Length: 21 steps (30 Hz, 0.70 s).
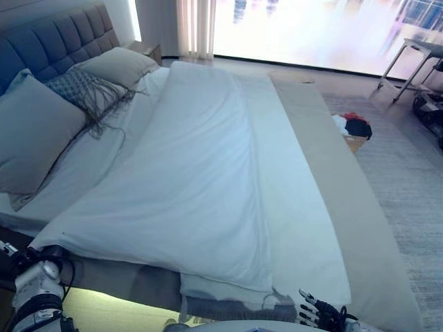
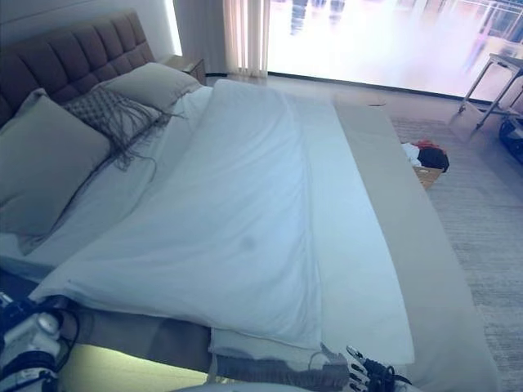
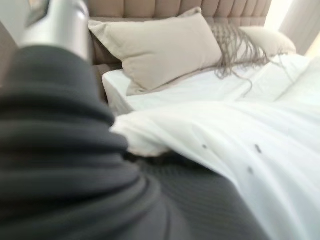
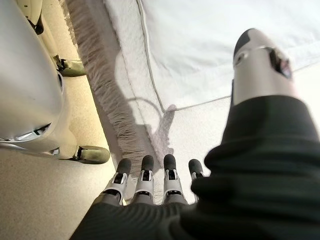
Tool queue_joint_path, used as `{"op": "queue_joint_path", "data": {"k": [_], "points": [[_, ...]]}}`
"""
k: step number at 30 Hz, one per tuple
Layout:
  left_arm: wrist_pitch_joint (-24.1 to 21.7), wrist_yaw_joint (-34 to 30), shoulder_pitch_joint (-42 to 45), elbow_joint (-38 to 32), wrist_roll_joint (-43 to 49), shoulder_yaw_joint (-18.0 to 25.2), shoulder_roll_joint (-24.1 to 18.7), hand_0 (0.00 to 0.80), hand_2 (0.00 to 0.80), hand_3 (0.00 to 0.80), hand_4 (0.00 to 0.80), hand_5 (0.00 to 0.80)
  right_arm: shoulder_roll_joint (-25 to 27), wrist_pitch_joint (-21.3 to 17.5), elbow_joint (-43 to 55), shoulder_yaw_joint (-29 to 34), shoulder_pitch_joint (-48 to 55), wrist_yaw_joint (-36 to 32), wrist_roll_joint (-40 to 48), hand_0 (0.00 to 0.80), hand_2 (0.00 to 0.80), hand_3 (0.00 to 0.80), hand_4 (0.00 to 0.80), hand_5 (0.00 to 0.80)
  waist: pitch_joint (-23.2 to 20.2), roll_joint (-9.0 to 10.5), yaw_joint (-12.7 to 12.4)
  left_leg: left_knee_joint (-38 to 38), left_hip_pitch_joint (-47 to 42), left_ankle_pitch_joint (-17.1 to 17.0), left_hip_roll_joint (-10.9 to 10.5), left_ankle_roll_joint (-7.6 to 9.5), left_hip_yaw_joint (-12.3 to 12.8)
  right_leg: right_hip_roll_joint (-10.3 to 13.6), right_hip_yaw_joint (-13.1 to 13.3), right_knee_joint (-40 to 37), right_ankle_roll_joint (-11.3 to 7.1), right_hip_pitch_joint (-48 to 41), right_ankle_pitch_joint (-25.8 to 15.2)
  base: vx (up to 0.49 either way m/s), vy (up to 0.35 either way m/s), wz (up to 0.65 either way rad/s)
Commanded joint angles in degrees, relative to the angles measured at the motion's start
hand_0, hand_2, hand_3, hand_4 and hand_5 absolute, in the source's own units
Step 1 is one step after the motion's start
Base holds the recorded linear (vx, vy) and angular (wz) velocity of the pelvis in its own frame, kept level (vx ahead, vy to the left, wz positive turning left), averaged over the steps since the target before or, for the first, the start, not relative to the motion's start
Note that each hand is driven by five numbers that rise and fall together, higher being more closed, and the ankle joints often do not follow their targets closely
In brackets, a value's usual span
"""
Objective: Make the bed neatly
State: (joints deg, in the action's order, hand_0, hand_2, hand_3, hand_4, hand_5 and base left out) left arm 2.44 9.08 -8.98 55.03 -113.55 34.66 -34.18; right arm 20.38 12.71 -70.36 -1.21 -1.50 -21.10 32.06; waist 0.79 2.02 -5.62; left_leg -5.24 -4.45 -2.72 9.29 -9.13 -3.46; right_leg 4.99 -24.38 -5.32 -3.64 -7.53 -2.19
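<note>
A white duvet lies across the bed, with its near corner at the bed's side. Two beige pillows and a fringed cushion lean on the tufted headboard. A grey fringed throw shows under the duvet's near edge. My right hand is open and holds nothing, its fingers straight just above the throw's fringe and the duvet's hem. My left hand is low beside the bed's side near the duvet corner.
A beige strip of bedding runs along the bed's foot. A basket of clothes stands on the rug beyond it. A table's legs are at the far right. A nightstand is by the headboard.
</note>
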Motion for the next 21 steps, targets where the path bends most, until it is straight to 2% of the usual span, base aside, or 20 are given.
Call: {"op": "queue_joint_path", "data": {"k": [1, 4, 12, 14, 16, 19, 21], "points": [[-11.63, -5.16, 6.1, 5.94, 0.55, 20.37, -30.07, 0.0, 0.0, 0.0, 0.0, 0.0, 4.61, -0.71, -3.86, -0.94, -0.65, -0.48, 0.32, 0.0, 0.0, 0.0, 0.0, 0.0, -1.17, -2.9, -9.4, 0.41, 1.22, 2.39, -5.44, 3.77, -0.74, 9.16, -0.42, 1.0, -6.2, -3.91, 2.29, -0.064, 0.037, -0.07], [-9.76, -4.64, 8.78, 8.09, 0.55, 21.94, -29.18, 0.0, 0.0, 0.0, 0.0, 0.0, 4.47, -0.57, -4.05, -0.68, -0.77, -0.45, 0.67, 0.0, 0.0, 0.0, 0.0, 0.0, -0.9, -2.36, -10.36, 0.39, 1.6, 2.43, -5.8, 3.96, -1.79, 9.25, -1.09, 1.47, -6.21, -3.75, 2.52, -0.067, 0.019, -0.03], [-6.12, -5.17, 13.49, 11.78, 0.55, 21.94, -21.8, 0.0, 0.0, 0.0, 0.0, 0.0, 4.78, -0.91, -2.78, -1.7, -2.74, -2.17, 1.04, 0.0, 0.0, 0.0, 0.0, 0.0, 0.82, -0.14, -12.45, 0.64, 1.87, 2.74, -6.05, 4.39, -3.83, 8.85, -2.04, 2.46, -5.95, -3.51, 3.33, -0.075, 0.011, 0.01], [-2.95, -6.14, 14.79, 12.76, 0.55, 21.81, -21.15, 0.0, 0.0, 0.0, 0.0, 0.0, 5.0, -0.89, -2.27, -2.13, -3.28, -2.53, 0.68, 0.0, 0.0, 0.0, 0.0, 0.0, 1.13, 0.17, -12.73, 0.73, 1.77, 2.87, -6.02, 4.48, -4.06, 8.85, -2.01, 2.8, -5.89, -3.37, 3.51, -0.059, 0.026, 0.0], [4.1, -10.87, 16.23, 14.55, 0.55, 19.41, -20.39, 0.0, 0.0, 0.0, 0.0, 0.0, 5.05, -0.87, -2.07, -2.8, -3.81, -2.57, 0.79, 0.0, 0.0, 0.0, 0.0, 0.0, 1.55, 0.52, -13.04, 0.93, 1.6, 3.09, -6.0, 4.63, -4.45, 8.9, -1.95, 3.53, -5.69, -3.1, 3.73, -0.039, 0.008, 0.01], [13.65, -15.67, 15.39, 16.3, 11.21, 15.37, -18.38, 0.0, 0.0, 0.0, 0.0, 0.0, 4.58, -1.62, -2.01, -2.76, -3.72, -2.41, 1.93, 0.0, 0.0, 0.0, 0.0, 0.0, 2.37, 1.23, -13.25, 2.04, 1.71, 3.85, -5.78, 4.77, -4.52, 9.15, -2.04, 4.67, -5.51, -2.76, 3.89, -0.014, -0.023, 0.06], [15.7, -15.71, 14.31, 16.58, 17.64, 13.43, -16.49, 0.0, 0.0, 0.0, 0.0, 0.0, 3.61, -2.42, -1.72, -2.61, -3.78, -1.97, 2.66, 0.0, 0.0, 0.0, 0.0, 0.0, 3.15, 1.73, -13.42, 3.11, 2.34, 4.29, -5.69, 4.89, -4.54, 9.32, -2.1, 5.52, -5.33, -2.34, 4.0, -0.022, -0.051, 0.2]]}}
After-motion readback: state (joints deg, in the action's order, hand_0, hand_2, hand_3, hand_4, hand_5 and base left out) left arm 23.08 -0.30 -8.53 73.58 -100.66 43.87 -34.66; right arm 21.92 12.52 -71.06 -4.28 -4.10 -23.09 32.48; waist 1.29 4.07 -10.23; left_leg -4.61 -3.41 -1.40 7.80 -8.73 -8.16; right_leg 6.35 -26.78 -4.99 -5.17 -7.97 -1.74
